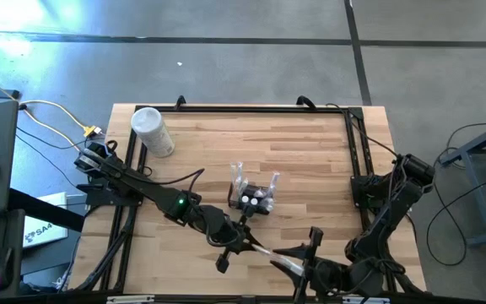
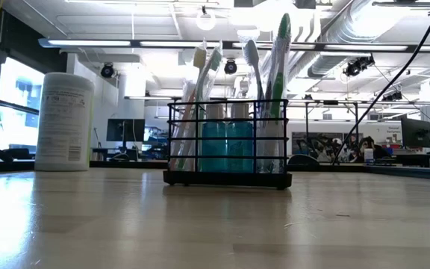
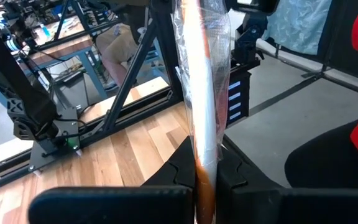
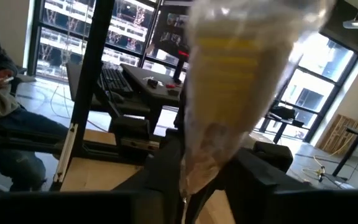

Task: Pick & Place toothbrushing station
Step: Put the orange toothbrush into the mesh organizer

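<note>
A pale wooden tabletop [image 1: 310, 160] of lengthwise planks carries two things. A white cylindrical container [image 1: 153, 132] stands near its far left corner. The black wire toothbrushing station [image 1: 254, 198] stands upright near the middle, holding toothbrushes and blue bottles.

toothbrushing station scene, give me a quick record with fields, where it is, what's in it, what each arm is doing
station: black wire toothbrushing station upright near the table's middle
contents: several toothbrushes standing up, teal container inside
left gripper: at the near edge, shut on a plastic-wrapped item
right gripper: at the near edge, closing on a wrapped item with yellow markings
other: white cylindrical container standing near the far left corner, apart from the station
</note>
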`<action>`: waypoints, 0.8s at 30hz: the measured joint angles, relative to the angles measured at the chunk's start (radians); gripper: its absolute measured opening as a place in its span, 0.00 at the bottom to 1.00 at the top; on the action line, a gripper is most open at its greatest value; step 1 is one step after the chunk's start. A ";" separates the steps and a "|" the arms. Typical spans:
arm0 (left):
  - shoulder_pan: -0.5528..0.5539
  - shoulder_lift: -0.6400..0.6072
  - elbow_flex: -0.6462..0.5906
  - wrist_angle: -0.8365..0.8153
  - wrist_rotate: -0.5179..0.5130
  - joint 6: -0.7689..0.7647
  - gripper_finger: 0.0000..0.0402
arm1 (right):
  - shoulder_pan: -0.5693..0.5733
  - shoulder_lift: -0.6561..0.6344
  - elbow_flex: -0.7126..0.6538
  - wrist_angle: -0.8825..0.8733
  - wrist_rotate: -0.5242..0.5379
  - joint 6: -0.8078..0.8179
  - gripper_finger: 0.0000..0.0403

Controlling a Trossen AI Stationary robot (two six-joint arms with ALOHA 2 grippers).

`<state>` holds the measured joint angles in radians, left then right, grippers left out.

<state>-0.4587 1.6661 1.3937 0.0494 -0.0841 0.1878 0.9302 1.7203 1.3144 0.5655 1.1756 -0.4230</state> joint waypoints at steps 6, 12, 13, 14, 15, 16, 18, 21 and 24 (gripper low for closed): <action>0.000 0.000 0.000 0.000 -0.001 0.007 0.03 | -0.001 0.000 0.000 -0.030 -0.007 -0.062 0.05; 0.001 0.000 0.000 0.002 -0.005 -0.017 0.13 | -0.001 0.000 -0.001 -0.037 -0.003 -0.073 0.05; 0.000 0.000 0.000 -0.001 -0.005 -0.018 0.15 | -0.001 0.000 -0.001 -0.038 -0.002 -0.077 0.05; 0.000 0.000 0.000 -0.007 -0.004 -0.023 0.17 | -0.001 0.000 -0.001 -0.038 -0.001 -0.079 0.05; 0.000 0.000 0.000 -0.016 -0.004 -0.039 0.19 | -0.001 0.000 -0.001 -0.038 0.001 -0.079 0.05; 0.000 0.000 0.000 -0.021 -0.004 -0.058 0.21 | -0.001 0.000 -0.001 -0.037 0.004 -0.079 0.05; 0.000 0.000 0.000 -0.030 -0.004 -0.091 0.26 | 0.005 0.000 -0.001 -0.039 0.013 -0.083 0.05; 0.001 0.000 0.000 -0.043 -0.005 -0.115 0.36 | 0.016 0.000 -0.001 -0.038 0.055 -0.103 0.05; 0.001 0.000 0.000 -0.049 -0.017 -0.117 0.47 | 0.034 0.000 -0.001 -0.038 0.103 -0.103 0.05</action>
<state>-0.4580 1.6665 1.3937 0.0002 -0.1014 0.0711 0.9644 1.7206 1.3136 0.5273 1.2789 -0.5262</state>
